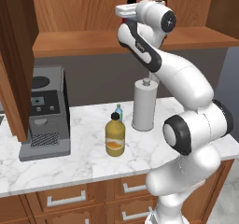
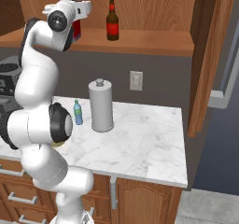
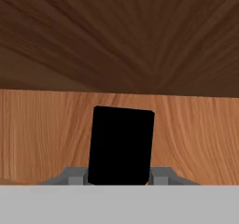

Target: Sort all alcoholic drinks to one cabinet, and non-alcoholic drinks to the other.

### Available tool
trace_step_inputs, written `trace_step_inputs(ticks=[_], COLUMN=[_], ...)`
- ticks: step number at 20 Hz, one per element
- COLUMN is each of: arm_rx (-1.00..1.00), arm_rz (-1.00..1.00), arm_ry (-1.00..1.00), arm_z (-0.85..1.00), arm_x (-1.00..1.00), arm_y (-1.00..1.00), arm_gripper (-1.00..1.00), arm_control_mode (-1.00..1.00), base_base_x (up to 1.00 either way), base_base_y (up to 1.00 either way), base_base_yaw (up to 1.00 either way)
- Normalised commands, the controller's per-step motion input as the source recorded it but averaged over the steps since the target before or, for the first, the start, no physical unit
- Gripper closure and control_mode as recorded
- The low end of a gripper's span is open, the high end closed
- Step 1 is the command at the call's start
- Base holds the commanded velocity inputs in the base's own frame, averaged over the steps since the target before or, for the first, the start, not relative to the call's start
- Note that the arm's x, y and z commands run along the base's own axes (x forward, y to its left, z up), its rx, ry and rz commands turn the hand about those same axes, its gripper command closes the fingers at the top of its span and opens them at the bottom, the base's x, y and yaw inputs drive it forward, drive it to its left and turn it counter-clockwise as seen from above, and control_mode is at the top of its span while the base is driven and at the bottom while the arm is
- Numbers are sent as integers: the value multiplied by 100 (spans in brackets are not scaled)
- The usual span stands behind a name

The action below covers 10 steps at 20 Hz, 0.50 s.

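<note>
The arm reaches up into the open wall cabinet (image 2: 140,13), its claw (image 3: 120,180) pinching the squarish blue bottle (image 2: 76,29) just under the black cap (image 3: 121,146); in the hand view the cap stands between the two finger tips, with the plank back of the cabinet behind it and the darker underside of wood above; whether the bottle's base touches the shelf (image 2: 149,43) cannot be told, since the arm's wrist covers most of it (a strip of red label shows beside the wrist in the right base view). The dark-brown long-necked bottle (image 2: 111,20) stands upright on the same shelf, near the blue one and apart from it. Down on the marble worktop (image 1: 70,157) the orange-yellow juice bottle (image 1: 115,135) stands upright, with the small light-blue bottle (image 2: 78,112) just behind it; the white paper-towel roll (image 1: 144,104) stands beside them; a grey coffee machine (image 1: 44,113) sits at the far left of the worktop; drawers (image 1: 65,199) with silver handles run below.
</note>
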Motion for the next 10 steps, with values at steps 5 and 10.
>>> trace_step_inputs(ticks=[5,10], arm_rx=[0,-1], arm_rz=[-9,-9], arm_ry=[4,7], arm_z=[0,0], arm_x=[70,56], arm_y=[5,4], arm_gripper=[100,100], arm_control_mode=[-100,-100], base_base_x=[0,0], base_base_y=[0,0], base_base_yaw=[0,0])
